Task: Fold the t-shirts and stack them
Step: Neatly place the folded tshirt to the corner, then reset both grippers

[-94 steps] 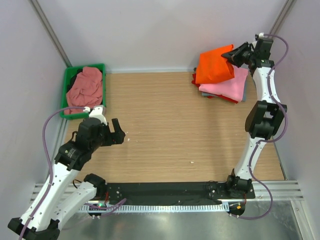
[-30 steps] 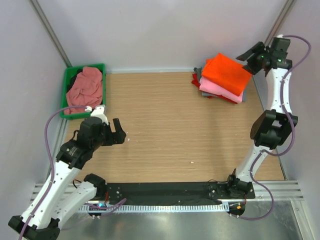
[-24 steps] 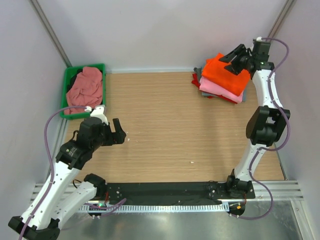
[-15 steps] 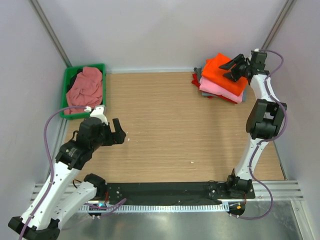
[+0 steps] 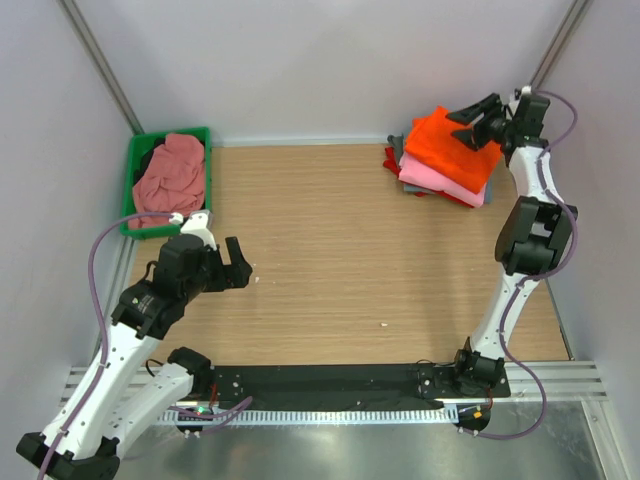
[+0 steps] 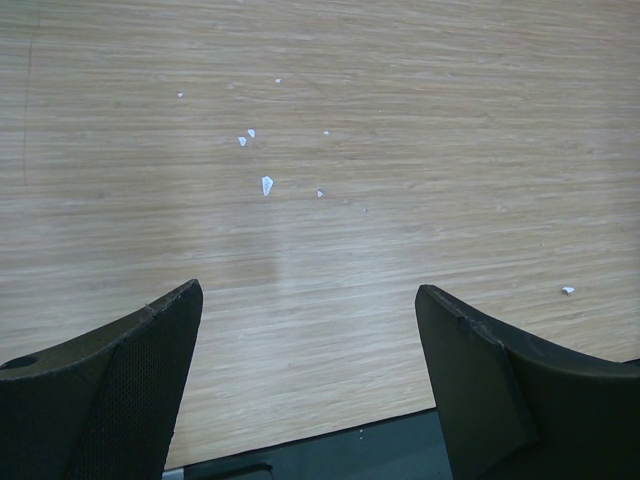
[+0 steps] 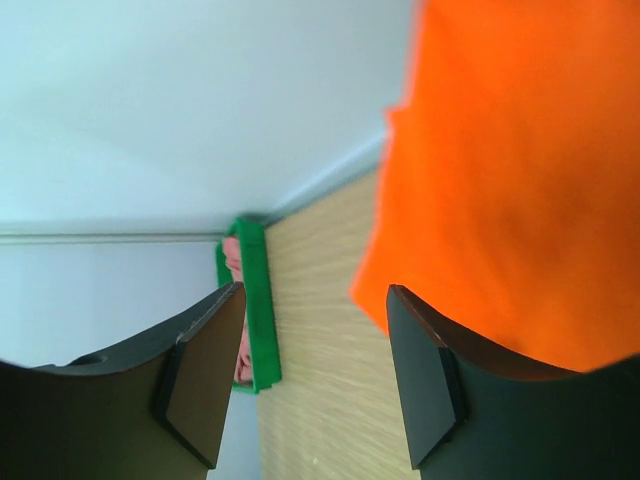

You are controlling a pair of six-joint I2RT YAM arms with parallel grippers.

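Observation:
The folded t-shirts lie stacked at the table's back right: a bright orange one (image 5: 440,138) on top, pink (image 5: 455,180) under it, and red (image 5: 393,160) at the bottom edge. My right gripper (image 5: 463,125) hovers open over the orange shirt's right side with nothing between its fingers. In the right wrist view the orange shirt (image 7: 520,170) fills the upper right beyond the open right gripper (image 7: 315,295). A crumpled dusty-pink shirt (image 5: 172,175) lies in the green bin (image 5: 135,170). My left gripper (image 5: 236,264) stands open and empty above bare wood, also seen as the left gripper (image 6: 310,290).
The green bin (image 7: 258,300) stands at the back left against the wall. Small white crumbs (image 6: 266,184) dot the wood ahead of the left gripper. Walls close in the table on the left, back and right. A black strip runs along the near edge.
The right gripper released the orange shirt onto the stack, swung out right, came back over the shirt, and has now lifted slightly right. The left arm has not moved.

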